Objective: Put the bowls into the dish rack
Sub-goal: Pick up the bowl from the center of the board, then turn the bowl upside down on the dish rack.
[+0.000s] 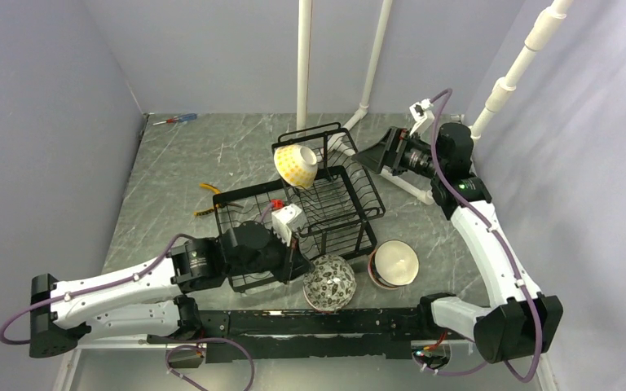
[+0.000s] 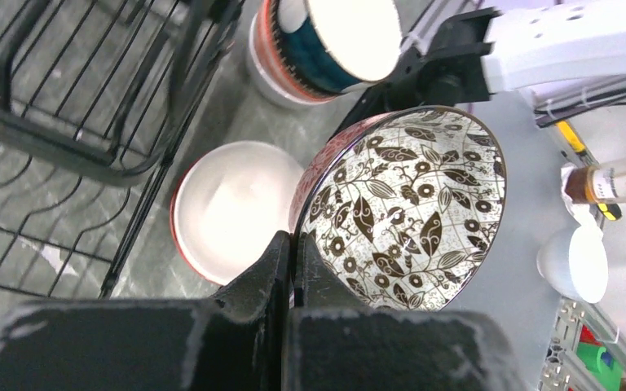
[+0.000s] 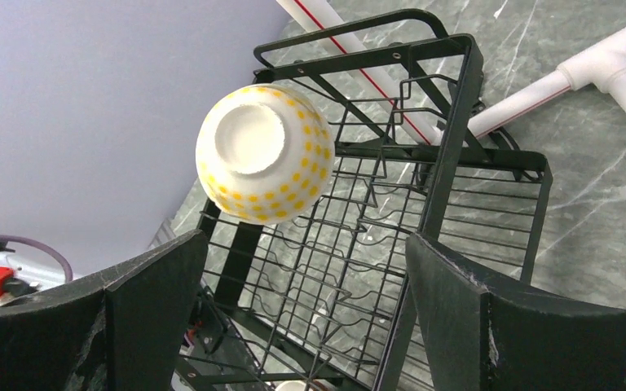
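The black wire dish rack (image 1: 344,213) stands mid-table. A yellow dotted bowl (image 1: 295,164) lies tilted on its upper tier, foot toward the right wrist camera (image 3: 262,163). My right gripper (image 1: 372,156) hovers at the rack's back right, open and empty, apart from that bowl; its fingers (image 3: 151,305) frame the rack wires (image 3: 444,122). My left gripper (image 2: 295,252) is shut on the rim of a pink-red bowl with a leaf-patterned inside (image 2: 407,208), tilted up at the rack's near corner (image 1: 330,283). A white, red-rimmed bowl (image 2: 228,208) sits just beneath it.
A stack of bowls with a teal one on top (image 1: 393,263) (image 2: 326,45) stands right of the patterned bowl. White pipes (image 1: 303,65) rise behind the rack. A screwdriver (image 1: 175,120) lies at the far left corner, a yellow tool (image 1: 208,191) left of the rack.
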